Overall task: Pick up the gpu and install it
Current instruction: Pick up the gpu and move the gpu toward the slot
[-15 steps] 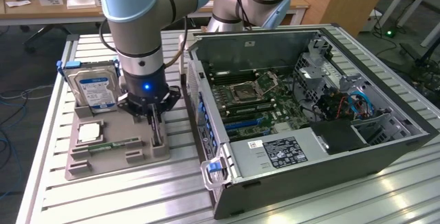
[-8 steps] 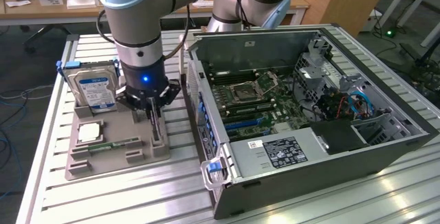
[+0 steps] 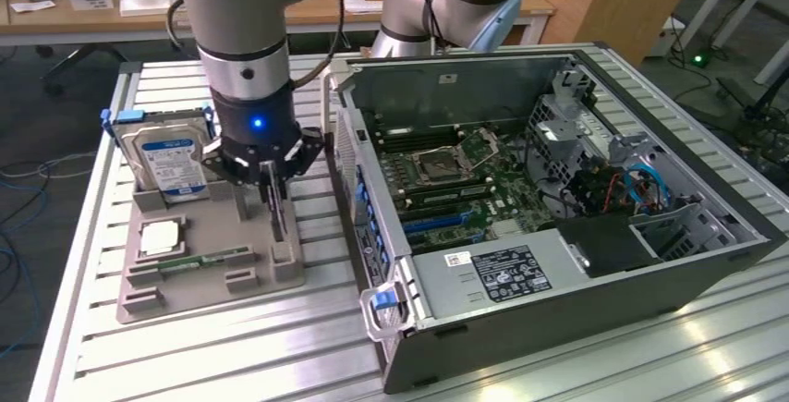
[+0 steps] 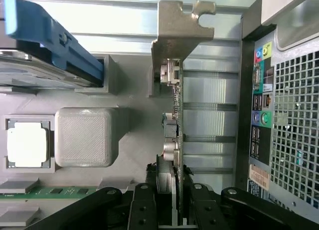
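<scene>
The gripper [image 3: 273, 178] pinches narrowly on the upper edge of the gpu [image 3: 279, 219]. The card stands on edge at the exterior view's right side of the gray tray [image 3: 203, 282], near the open computer case [image 3: 690, 263]. It looks light, thin, stiff and fragile. Its bare board edge, away from the silver bracket [image 4: 174, 30], seems the safest hold.

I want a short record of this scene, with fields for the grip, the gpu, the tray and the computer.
grip: gripper shut on the gpu
gpu: upright, over the gray tray, metal bracket at the end away from the gripper; outside the computer case
tray: hard drive standing in a blue carrier; processor lying flat and memory stick standing on edge
computer: case on its side, open, motherboard exposed
</scene>
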